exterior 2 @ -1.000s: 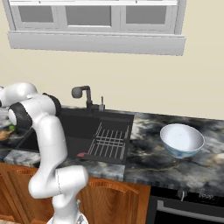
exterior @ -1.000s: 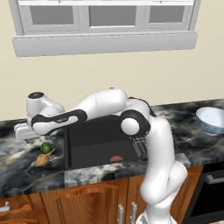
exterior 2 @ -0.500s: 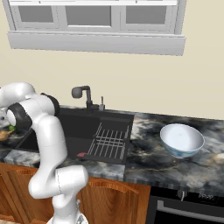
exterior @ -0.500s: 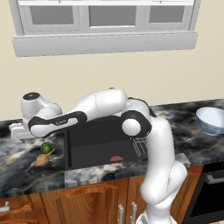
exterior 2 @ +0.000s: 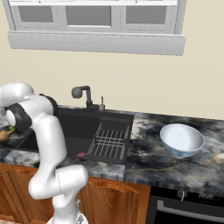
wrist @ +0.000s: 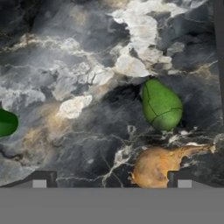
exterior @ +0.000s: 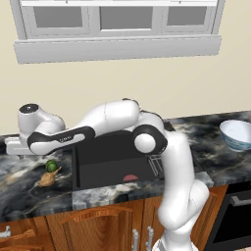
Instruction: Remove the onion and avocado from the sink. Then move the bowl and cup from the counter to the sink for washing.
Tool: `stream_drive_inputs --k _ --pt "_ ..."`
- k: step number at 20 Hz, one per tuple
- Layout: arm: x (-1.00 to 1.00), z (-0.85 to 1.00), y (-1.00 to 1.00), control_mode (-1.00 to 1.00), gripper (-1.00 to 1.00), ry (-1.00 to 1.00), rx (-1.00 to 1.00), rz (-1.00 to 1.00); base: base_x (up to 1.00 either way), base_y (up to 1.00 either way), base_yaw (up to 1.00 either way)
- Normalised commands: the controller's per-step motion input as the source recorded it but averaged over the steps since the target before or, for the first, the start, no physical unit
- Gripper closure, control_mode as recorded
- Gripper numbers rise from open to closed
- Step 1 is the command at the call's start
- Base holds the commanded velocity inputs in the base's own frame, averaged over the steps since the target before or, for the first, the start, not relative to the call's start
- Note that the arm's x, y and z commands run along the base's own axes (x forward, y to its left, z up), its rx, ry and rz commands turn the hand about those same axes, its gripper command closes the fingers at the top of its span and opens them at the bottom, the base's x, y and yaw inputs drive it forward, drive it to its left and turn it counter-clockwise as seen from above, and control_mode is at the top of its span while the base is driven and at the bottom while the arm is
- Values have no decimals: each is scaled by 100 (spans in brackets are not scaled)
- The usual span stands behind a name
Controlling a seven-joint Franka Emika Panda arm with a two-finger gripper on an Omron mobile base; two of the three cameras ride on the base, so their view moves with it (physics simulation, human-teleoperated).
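Moved slightly left since 1 second ago, the white arm's hand now hangs over the left part of the black, grey and white marbled stone desk [exterior: 29, 191]. Jaws [wrist: 111, 179] stand wide apart, holding nothing. Dark green rounded avocado [wrist: 161, 105] and tan-orange onion [wrist: 156, 165] lie near each other on the desk, left of the black recessed sink [exterior: 110, 164]. Wide white bowl with bluish rim [exterior 2: 181, 140] rests on the desk right of the sink.

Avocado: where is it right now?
The avocado lies on the counter left of the sink, right beside the onion, under the open gripper.
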Motion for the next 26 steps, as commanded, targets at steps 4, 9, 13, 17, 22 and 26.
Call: stream_drive_inputs --k 4,9,13,17,22,26 --pt "0 8 20 -100 -100 0 0 -6 0 0 0" --pt "0 5 19 -100 -100 0 1 -5 0 0 0" --pt "0 1 17 -100 -100 0 0 -6 0 0 0" --pt "0 0 19 -100 -100 0 0 -9 0 0 0" --pt "0 0 18 -100 -100 0 0 -11 0 0 0" --pt "0 0 18 -100 -100 0 0 -9 0 0 0"
